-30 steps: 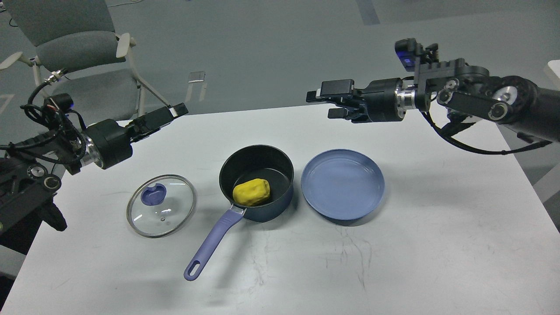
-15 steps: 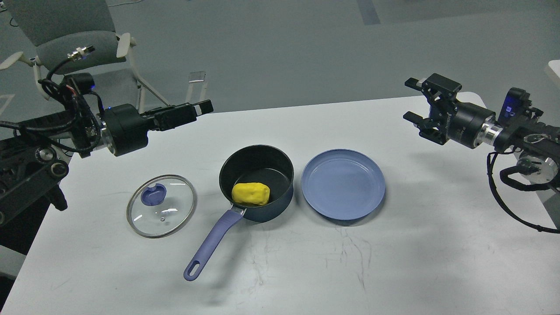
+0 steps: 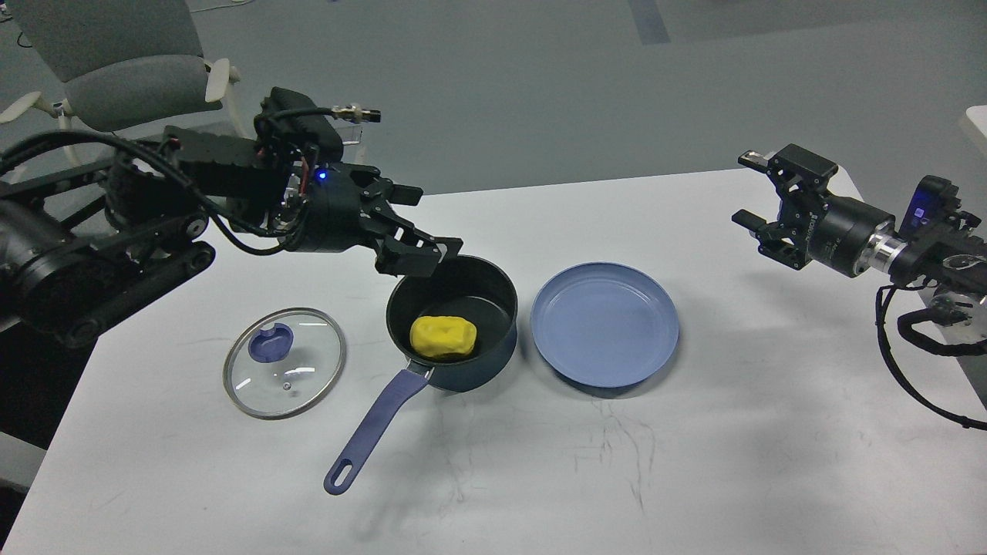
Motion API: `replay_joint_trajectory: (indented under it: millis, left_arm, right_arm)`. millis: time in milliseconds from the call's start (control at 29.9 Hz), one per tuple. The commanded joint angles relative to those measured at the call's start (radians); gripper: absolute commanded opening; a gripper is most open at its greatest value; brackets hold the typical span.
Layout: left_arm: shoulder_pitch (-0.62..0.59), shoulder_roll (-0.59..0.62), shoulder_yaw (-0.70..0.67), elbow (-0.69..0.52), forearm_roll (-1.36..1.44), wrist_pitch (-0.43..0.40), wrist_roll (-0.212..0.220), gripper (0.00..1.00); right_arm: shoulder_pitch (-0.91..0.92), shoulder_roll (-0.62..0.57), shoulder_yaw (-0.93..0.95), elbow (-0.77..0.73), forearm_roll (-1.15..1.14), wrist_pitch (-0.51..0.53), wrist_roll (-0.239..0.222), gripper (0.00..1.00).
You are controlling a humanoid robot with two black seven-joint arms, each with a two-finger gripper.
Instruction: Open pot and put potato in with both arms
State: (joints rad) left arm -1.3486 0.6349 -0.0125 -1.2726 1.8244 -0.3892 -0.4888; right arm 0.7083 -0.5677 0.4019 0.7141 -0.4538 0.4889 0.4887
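Yellow potato lying inside the open dark pot, near the wall on the handle side. Purple handle running toward the viewer and left. Glass lid flat on the white table, left of the pot and apart from it, knob up. Empty blue plate just beside the pot on the right.

Left gripper overlapping the pot's far left rim in the view, fingers spread, holding nothing; its height over the rim and any contact with it impossible to judge. Right gripper well off to the right above the table edge, fingers spread, empty.

Task looks essentially done. Main risk: the left gripper catching the rim, shoving or tipping the pot into the plate, or swinging the handle toward the lid. Potato could roll out if tipped.
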Motion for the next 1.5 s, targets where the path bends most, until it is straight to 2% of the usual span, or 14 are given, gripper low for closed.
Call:
replay_joint_trajectory:
  millis: [0, 200, 301, 401, 535, 802, 1002, 1203, 1470]
  left_arm:
    - [-0.018, -0.055, 0.016, 0.004, -0.008, 0.0, 0.0, 0.96]
    - [-0.006, -0.004, 0.006, 0.012, -0.215, 0.0, 0.0, 0.96]
    - [0.008, 0.04, 0.008, 0.015, -0.511, 0.003, 0.0, 0.96]
    - [0.042, 0.077, 0.005, 0.012, -0.692, 0.021, 0.0, 0.96]
    - [0.133, 0.1, -0.038, 0.012, -0.885, 0.085, 0.0, 0.96]
    - [0.324, 0.086, -0.23, 0.016, -1.117, 0.122, 0.0, 0.96]
    - [0.408, 0.069, -0.3, 0.027, -1.313, 0.125, 0.0, 0.96]
    - [0.482, 0.028, -0.392, 0.041, -1.416, 0.124, 0.0, 0.96]
    - [0.513, 0.0, -0.403, 0.071, -1.421, 0.121, 0.0, 0.96]
  right_arm:
    - [-0.016, -0.001, 0.031, 0.007, 0.0, 0.0, 0.0, 0.96]
    - [-0.02, 0.0, 0.097, 0.016, 0.001, 0.0, 0.0, 0.96]
    - [-0.017, 0.002, 0.1, 0.022, 0.001, 0.0, 0.0, 0.98]
    - [-0.017, 0.005, 0.107, 0.024, 0.001, 0.0, 0.0, 1.0]
    - [-0.017, 0.011, 0.149, 0.025, 0.006, 0.0, 0.0, 1.0]
    - [-0.017, 0.028, 0.184, 0.025, 0.05, 0.0, 0.0, 1.0]
    - [-0.018, 0.038, 0.212, 0.025, 0.104, 0.0, 0.0, 1.0]
    - [-0.02, 0.048, 0.23, 0.024, 0.112, 0.0, 0.0, 1.0]
    - [-0.035, 0.052, 0.25, 0.022, 0.112, 0.0, 0.0, 1.0]
